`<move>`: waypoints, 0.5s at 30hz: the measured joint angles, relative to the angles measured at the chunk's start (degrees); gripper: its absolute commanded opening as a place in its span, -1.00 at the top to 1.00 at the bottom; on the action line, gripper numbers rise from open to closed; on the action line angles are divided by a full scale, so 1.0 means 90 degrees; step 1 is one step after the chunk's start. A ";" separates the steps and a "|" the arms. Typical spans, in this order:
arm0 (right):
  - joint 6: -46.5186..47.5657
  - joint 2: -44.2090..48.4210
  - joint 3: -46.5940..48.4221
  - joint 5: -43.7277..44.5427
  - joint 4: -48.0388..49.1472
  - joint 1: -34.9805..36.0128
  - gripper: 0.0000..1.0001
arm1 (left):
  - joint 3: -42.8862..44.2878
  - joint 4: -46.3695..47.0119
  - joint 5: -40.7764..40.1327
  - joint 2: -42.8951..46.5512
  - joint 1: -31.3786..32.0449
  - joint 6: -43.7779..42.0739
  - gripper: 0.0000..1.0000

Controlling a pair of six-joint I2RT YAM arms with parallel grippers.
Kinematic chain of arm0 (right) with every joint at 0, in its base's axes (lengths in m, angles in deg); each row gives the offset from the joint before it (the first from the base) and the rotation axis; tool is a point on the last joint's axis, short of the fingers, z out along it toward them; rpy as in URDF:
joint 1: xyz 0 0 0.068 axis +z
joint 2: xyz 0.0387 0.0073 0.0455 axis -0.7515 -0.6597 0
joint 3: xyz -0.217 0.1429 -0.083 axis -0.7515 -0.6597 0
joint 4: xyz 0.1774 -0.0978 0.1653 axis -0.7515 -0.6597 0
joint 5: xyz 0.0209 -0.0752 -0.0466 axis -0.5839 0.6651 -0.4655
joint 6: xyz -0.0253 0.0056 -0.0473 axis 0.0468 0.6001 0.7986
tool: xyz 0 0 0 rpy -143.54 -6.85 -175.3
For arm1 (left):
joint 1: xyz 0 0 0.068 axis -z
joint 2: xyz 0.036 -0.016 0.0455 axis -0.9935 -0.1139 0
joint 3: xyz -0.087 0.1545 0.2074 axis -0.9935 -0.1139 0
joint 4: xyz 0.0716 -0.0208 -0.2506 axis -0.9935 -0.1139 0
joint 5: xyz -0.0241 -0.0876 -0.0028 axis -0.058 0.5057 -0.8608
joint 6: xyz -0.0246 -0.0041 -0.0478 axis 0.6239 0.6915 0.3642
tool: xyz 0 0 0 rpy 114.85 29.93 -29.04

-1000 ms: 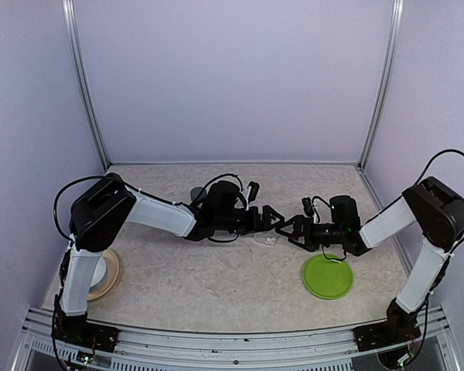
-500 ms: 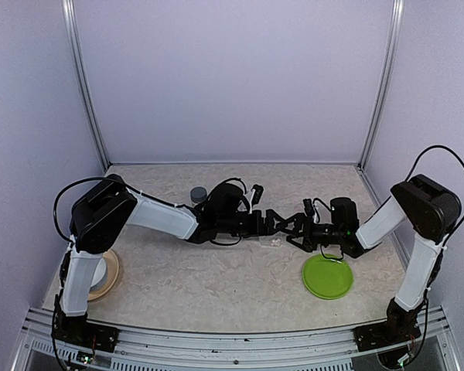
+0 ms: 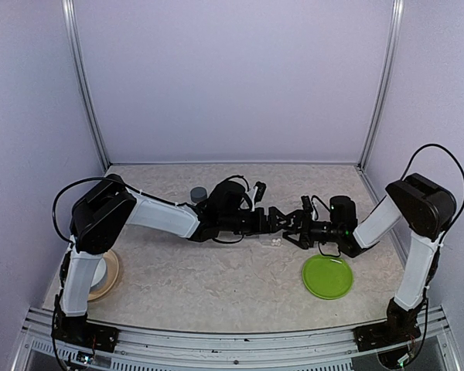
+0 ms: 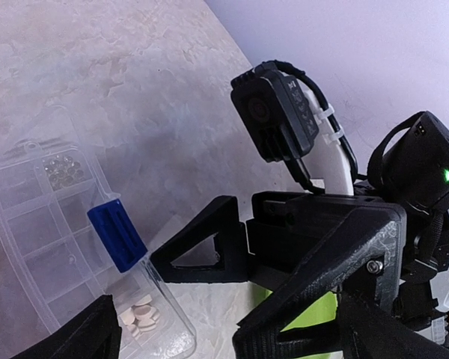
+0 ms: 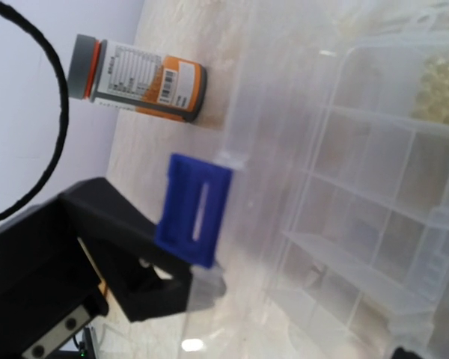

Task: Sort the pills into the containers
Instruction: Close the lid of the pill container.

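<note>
The left tool (image 3: pixel 277 220) and right tool (image 3: pixel 295 225) are held spread and empty, tips crowded over the pill box (image 4: pixel 52 224) mid-desk. The bottle (image 5: pixel 138 78) is stood just beyond, far-left. A clash could be caused, or the box jolted and its pills (image 4: pixel 141 314) spilled.

A compartment box (image 4: pixel 37 224) lies flat near the middle of the worktop (image 3: pixel 216 309), with its latch (image 4: pixel 117 238) midway along one long edge. An end compartment holds a heap of pills (image 4: pixel 140 314), and a compartment toward the other end holds larger white pills (image 4: pixel 62 170). Over the box the left gripper (image 3: pixel 278 220) and right gripper (image 3: pixel 294 225) meet tip to tip, each coming in from its own side. The bottle (image 3: pixel 199 194) stands behind the left arm, toward the back wall. A flat plate (image 3: pixel 327 277) lies to the right of the box, nearer the front. A bowl (image 3: pixel 103 270) sits on its plate (image 3: pixel 114 276) at the front left — well apart from the rest.
</note>
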 measured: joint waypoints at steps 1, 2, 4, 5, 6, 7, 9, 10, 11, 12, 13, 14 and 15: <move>-0.0017 -0.0017 0.0000 -0.0007 0.0046 0.0000 -0.90 | 0.0012 -0.0002 0.0007 0.0000 0.0007 0.0002 -0.98; -0.0041 -0.0034 0.0000 -0.0022 0.0090 0.0000 -0.91 | 0.0024 -0.0002 0.0017 0.0000 0.0015 0.0002 -0.98; -0.0080 -0.0066 0.0000 -0.0029 0.0160 0.0000 -0.91 | 0.0034 -0.0002 0.0032 -0.0002 0.0027 0.0012 -0.98; -0.0100 -0.0068 0.0000 -0.0029 0.0170 0.0000 -0.92 | 0.0036 -0.0002 0.0041 -0.0002 0.0032 0.0024 -0.98; -0.0102 -0.0068 0.0000 -0.0029 0.0175 0.0000 -0.93 | 0.0036 -0.0002 0.0046 -0.0002 0.0036 0.0032 -0.98; -0.0107 -0.0068 -0.0002 -0.0027 0.0175 0.0000 -0.93 | 0.0039 -0.0002 0.0046 -0.0005 0.0041 0.0039 -0.97; -0.0119 -0.0068 -0.0005 -0.0017 0.0172 0.0000 -0.94 | 0.0083 -0.0010 0.0056 -0.0036 0.0046 0.0053 -0.98; -0.0126 -0.0068 -0.0010 -0.0002 0.0172 0.0000 -0.94 | 0.0136 -0.0015 0.0058 -0.0070 0.0053 0.0056 -0.98; -0.0126 -0.0068 -0.0015 0.0007 0.0158 -0.0002 -0.95 | 0.0160 -0.0015 0.0056 -0.0102 0.0058 0.0066 -0.97; -0.0124 -0.0068 -0.0019 0.0034 0.0136 -0.0010 -0.95 | 0.0182 -0.0015 0.0056 -0.0129 0.0056 0.0078 -0.98; -0.0121 -0.0068 -0.0024 0.0058 0.0102 -0.0017 -0.95 | 0.0206 -0.0015 0.0058 -0.0160 0.0058 0.0090 -0.98; -0.0112 -0.0068 -0.0034 0.0097 0.0063 -0.0027 -0.96 | 0.0223 -0.0015 0.0058 -0.0189 0.0058 0.0100 -0.98; -0.0095 -0.0066 -0.0036 0.0131 -0.0005 -0.0032 -0.96 | 0.0238 -0.0015 0.0058 -0.0219 0.0058 0.0107 -0.98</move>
